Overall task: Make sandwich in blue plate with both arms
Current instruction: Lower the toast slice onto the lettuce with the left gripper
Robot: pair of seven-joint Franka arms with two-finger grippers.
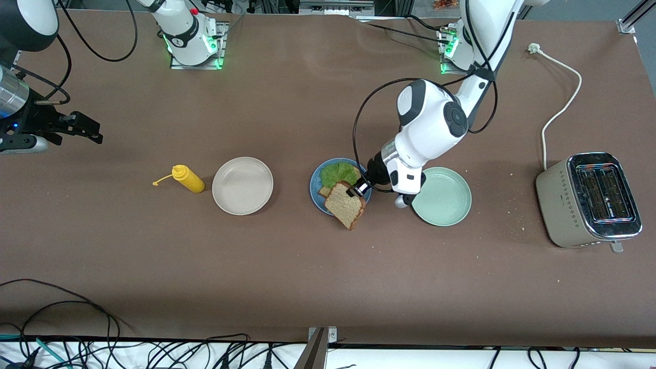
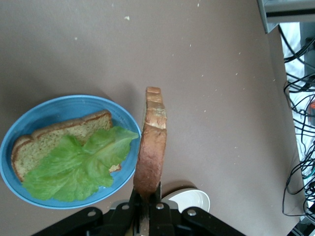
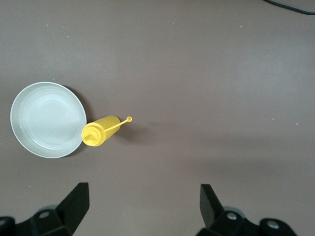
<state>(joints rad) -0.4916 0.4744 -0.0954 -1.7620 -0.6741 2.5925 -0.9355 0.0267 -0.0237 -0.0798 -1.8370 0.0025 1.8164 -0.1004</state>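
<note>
No writing on any of the things can be read. The left arm reaches down from its base with its wrist bent toward the blue plate point(image 1: 315, 185). The left gripper point(image 1: 357, 190) has its jaws clenched on the edge of a slice of bread point(image 1: 346, 205), holding it on edge and tilted over the plate's rim on the side nearer the front camera. On the plate lies a second slice point(image 2: 54, 140) with a lettuce leaf point(image 2: 78, 164) on top. The right gripper point(image 3: 142, 199) waits with jaws released, up over the desk point(image 1: 328, 287) at the right arm's end, near a yellow sauce bottle point(image 1: 187, 179) and a beige plate point(image 1: 242, 185). A pale green plate point(image 1: 443, 197) lies beside the blue one, and a toaster point(image 1: 589, 200) stands toward the left arm's end.
</note>
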